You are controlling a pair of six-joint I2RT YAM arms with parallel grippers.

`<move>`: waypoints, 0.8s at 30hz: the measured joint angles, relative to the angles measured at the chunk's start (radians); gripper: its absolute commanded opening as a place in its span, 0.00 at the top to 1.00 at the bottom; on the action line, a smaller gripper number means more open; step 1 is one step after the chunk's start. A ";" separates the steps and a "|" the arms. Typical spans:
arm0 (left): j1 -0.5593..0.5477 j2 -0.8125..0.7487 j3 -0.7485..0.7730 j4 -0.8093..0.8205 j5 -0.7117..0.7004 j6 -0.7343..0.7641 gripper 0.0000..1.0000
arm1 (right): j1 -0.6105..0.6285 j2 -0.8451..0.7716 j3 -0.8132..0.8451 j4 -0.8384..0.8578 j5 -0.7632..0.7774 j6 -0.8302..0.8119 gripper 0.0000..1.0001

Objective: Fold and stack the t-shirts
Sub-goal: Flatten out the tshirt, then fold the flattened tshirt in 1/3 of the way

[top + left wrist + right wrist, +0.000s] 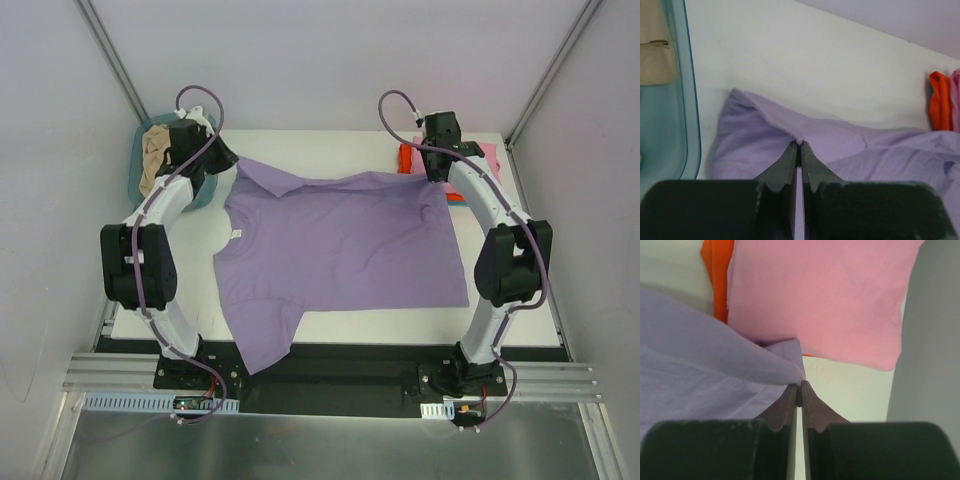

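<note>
A lavender-purple t-shirt lies spread on the white table, its near sleeve hanging over the front edge. My left gripper is shut on the shirt's far left corner, a fold of purple cloth pinched at the fingertips. My right gripper is shut on the shirt's far right corner. A folded pink t-shirt lies on an orange-red one at the far right, also seen in the top view. A beige shirt lies in the basin.
A teal plastic basin stands at the far left corner, its wall close to my left gripper. Grey enclosure walls ring the table; the right wall is near my right gripper.
</note>
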 measured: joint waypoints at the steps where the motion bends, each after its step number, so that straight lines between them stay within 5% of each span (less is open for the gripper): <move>1: 0.000 -0.034 -0.019 0.000 -0.011 -0.005 1.00 | -0.004 -0.007 0.000 0.010 0.001 -0.010 0.92; 24: -0.161 -0.737 -0.561 -0.068 -0.229 -0.174 1.00 | -0.028 -0.098 -0.076 0.063 0.009 -0.105 0.89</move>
